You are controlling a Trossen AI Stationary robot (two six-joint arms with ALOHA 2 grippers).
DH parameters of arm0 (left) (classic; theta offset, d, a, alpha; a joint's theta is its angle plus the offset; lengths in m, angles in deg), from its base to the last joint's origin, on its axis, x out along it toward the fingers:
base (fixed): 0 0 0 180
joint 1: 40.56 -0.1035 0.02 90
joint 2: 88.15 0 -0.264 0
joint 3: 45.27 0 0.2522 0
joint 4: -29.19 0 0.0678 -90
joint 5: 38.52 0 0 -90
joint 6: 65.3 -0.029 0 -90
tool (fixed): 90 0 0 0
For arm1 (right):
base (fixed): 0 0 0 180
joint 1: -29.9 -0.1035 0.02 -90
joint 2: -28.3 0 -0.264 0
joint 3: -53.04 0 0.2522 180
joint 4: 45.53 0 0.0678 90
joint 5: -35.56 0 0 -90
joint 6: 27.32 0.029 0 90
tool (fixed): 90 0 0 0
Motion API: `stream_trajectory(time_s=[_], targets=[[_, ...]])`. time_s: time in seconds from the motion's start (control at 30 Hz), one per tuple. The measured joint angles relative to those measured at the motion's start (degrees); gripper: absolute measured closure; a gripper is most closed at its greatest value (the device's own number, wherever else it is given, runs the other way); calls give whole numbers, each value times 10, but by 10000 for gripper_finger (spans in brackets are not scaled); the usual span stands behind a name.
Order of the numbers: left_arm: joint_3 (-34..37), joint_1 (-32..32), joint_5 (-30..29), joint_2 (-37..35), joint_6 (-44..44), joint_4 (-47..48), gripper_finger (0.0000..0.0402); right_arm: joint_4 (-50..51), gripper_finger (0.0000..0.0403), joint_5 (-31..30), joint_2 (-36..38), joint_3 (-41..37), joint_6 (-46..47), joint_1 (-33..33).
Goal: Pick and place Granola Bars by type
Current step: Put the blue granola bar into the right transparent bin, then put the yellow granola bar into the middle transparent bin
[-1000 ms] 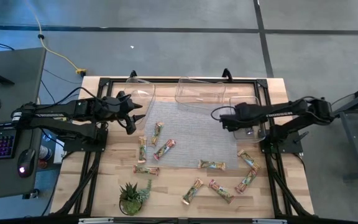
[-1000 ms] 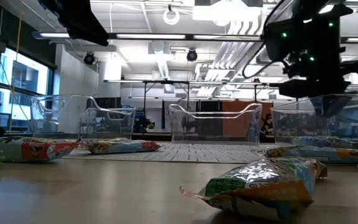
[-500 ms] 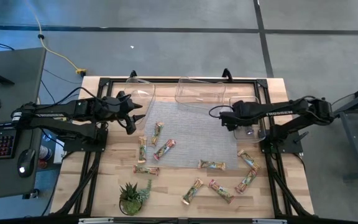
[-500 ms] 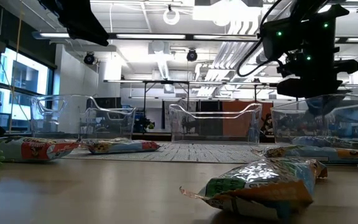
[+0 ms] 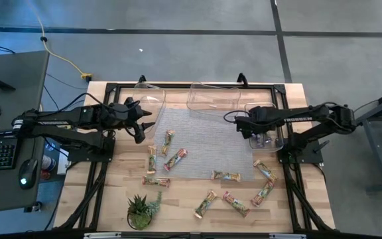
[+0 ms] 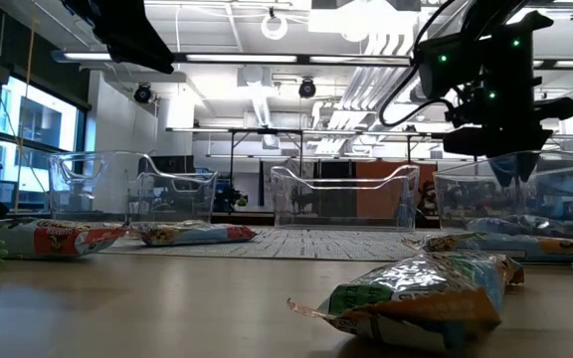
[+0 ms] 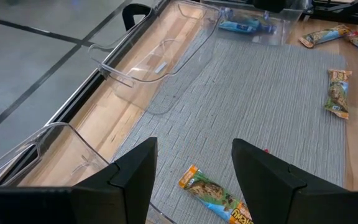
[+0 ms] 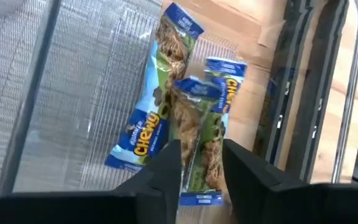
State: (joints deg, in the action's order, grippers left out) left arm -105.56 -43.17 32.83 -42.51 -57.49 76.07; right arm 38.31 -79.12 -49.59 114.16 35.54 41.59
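Granola Bars, blue type [image 8: 166,118]: three lying overlapped in the clear tub [image 5: 265,126] near the desk's [image 5: 197,199] right rear corner; others scattered over the grey mat [image 5: 204,143] and front desk edge. Right gripper [image 8: 199,163] over the tub, fingers slightly apart, apparently empty. Left gripper [image 7: 191,171] apart, waiting at the left edge. Risk: withdrawing low, a finger could catch the tub wall and shift it

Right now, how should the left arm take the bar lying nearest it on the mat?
Grip the bar across its narrow width at mid-length, coming straight down. It lies flat on the mat, so only its long edges offer purchase; turn the open left fingers to straddle them.
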Motion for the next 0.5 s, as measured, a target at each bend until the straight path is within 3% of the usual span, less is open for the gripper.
stream_trajectory(time_s=[0.27,0.5], targets=[[0,0,0,0,0,0,200,22,257,-9,-1,16,-46,-2],[0,0,0,0,0,0,200,114,252,27,-1,132,-58,-5]])
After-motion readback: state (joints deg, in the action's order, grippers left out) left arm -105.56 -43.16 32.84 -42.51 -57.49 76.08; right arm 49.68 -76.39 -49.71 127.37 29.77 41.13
